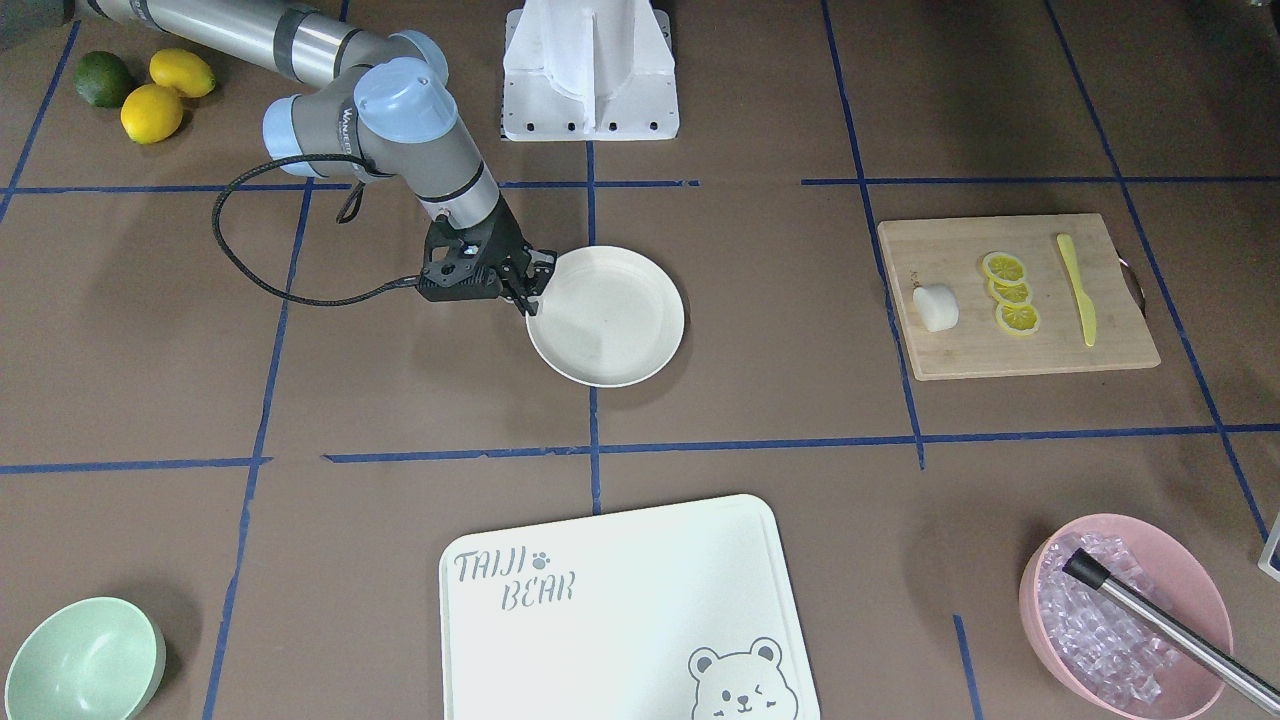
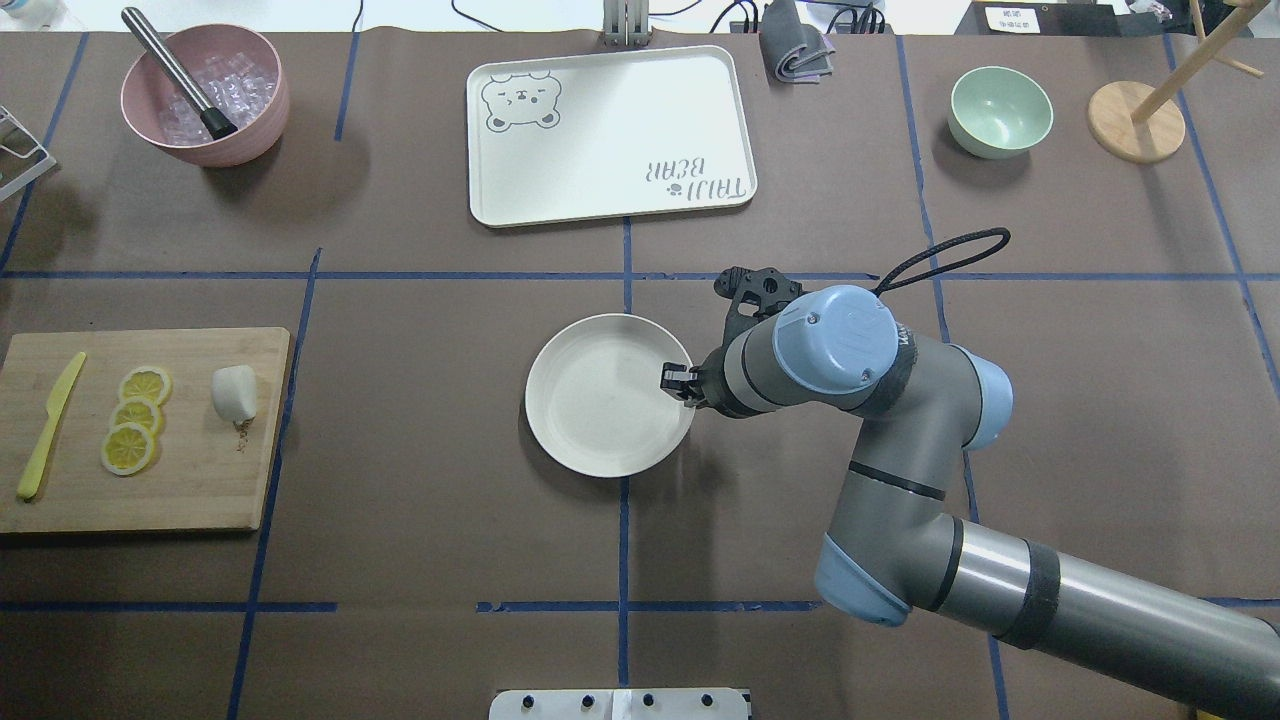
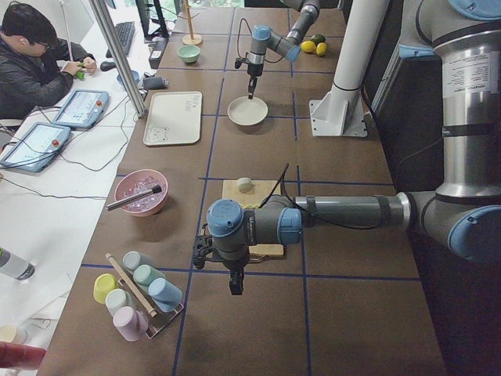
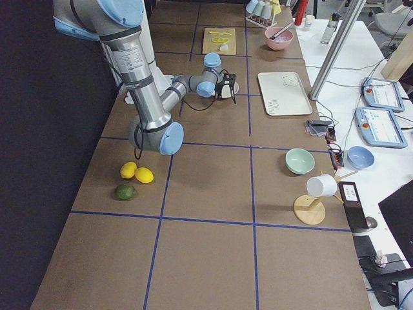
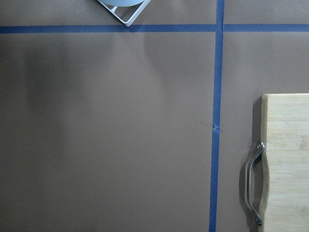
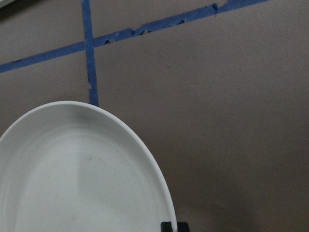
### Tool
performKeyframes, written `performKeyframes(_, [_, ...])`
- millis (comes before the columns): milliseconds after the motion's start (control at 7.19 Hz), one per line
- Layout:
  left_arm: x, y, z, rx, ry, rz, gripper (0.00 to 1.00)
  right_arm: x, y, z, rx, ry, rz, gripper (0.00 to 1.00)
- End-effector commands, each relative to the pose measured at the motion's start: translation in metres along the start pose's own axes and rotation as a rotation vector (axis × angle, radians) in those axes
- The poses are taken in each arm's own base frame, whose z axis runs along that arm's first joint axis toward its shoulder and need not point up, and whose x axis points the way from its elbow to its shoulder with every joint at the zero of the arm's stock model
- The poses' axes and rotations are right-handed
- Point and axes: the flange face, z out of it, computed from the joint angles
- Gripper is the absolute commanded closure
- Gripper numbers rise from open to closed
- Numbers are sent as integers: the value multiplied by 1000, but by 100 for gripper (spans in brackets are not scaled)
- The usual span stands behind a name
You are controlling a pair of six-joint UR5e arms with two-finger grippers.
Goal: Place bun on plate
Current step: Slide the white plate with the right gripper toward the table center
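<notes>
R fingers [image 2: 672,379] look pinched on plate [image 2: 560,400] rim, mid-counter [image 2: 400,420]. L fingers [image 3: 235,283] – can't tell. Bun [image 2: 235,392] on board [image 2: 200,480], well apart. Prob. shifting plate – keep level, slow.

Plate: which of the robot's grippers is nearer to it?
Right. The right gripper is at the plate's rim; the left gripper hovers far away, beyond the cutting board's outer end.

In the overhead view, bare worktop [image 2: 400,420] lies open between cutting board [image 2: 180,500] and plate [image 2: 600,400]. The right claw [image 2: 682,388] crowds the plate's right rim, and lemon slices [image 2: 135,415] sit just left of the bun [image 2: 235,392].
</notes>
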Motion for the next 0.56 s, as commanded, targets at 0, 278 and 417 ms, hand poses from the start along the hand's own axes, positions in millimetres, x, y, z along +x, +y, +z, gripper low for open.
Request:
performKeyframes(0, [0, 0, 0, 1, -1, 0, 0, 3, -6, 0, 9, 40, 10, 0])
performKeyframes(278, [0, 0, 0, 2, 0, 2, 0, 24, -62, -41, -62, 106, 35, 0])
performKeyframes(417, [0, 0, 0, 1, 0, 1, 0, 47, -97, -70, -100, 165, -6, 0])
